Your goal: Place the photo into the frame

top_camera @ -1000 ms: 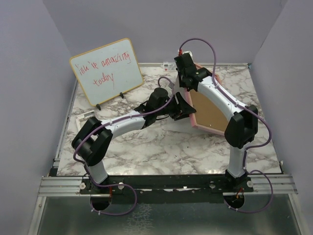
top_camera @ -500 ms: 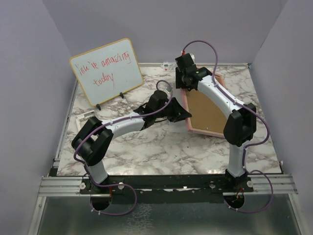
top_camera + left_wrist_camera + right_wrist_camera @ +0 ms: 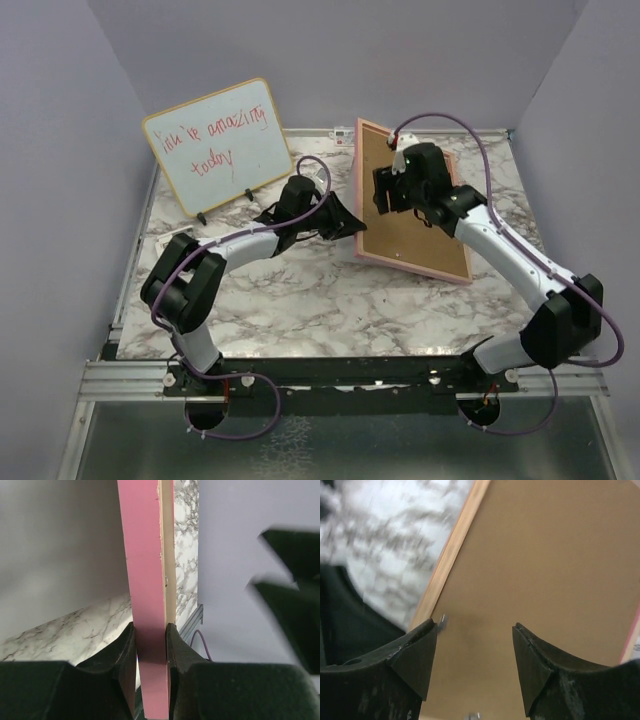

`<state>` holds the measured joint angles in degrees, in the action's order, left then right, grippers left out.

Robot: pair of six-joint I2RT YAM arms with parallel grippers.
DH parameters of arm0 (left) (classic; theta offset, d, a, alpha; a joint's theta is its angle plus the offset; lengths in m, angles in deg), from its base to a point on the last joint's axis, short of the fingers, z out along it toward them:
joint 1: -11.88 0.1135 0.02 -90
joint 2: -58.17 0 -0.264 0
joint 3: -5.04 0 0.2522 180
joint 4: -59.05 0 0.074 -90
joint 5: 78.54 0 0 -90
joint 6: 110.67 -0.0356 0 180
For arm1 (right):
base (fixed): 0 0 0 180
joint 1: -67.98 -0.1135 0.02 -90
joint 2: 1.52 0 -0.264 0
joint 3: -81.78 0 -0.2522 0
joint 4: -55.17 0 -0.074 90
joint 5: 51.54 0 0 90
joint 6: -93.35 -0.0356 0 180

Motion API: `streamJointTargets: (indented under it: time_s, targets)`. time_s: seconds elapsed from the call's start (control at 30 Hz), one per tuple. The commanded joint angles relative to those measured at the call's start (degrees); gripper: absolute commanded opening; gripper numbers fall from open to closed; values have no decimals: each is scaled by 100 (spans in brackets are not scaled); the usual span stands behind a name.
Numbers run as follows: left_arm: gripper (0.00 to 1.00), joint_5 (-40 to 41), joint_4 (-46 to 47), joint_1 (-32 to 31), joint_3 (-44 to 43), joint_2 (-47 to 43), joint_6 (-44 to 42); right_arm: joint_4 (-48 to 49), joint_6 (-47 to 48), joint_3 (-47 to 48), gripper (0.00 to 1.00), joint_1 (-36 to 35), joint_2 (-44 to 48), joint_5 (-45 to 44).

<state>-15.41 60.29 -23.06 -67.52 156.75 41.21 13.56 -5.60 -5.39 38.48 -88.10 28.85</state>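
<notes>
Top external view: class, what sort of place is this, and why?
Probably a robot test cell: plain lilac walls box in a marble-patterned table with two white-and-black robot arms bolted to a metal rail.

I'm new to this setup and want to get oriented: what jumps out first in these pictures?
The frame, brown back toward the camera, stands tilted off the marble table right of centre, with the left gripper clamped on its pink left edge. The right gripper hangs open just over that brown back. At the back left stands a whiteboard with red handwriting.
</notes>
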Motion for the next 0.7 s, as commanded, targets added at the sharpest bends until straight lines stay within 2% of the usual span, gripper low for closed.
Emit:
streamJointTargets:
  time_s: [0.0, 0.17, 0.27, 0.43, 0.67]
  targets:
    - [0, -524, 310, 280, -287, 166, -553, 526, 1483, -1231, 67, -29, 749, 2006]
    - [0, -825, 303, 404, -439, 423, -410, 822, 1719, -1985, 72, -204, 1347, 2629]
    - [0, -922, 253, 409, -546, 520, -335, 1056, 1918, -2185, 75, -599, 1356, 2263]
    - [0, -917, -187, 424, -842, 619, -283, 816, 2174, -1990, 76, -1091, 963, 1250]
    - [0, -955, -985, 452, -1302, 744, -334, 746, 2585, -2107, 77, -1326, 876, 311]
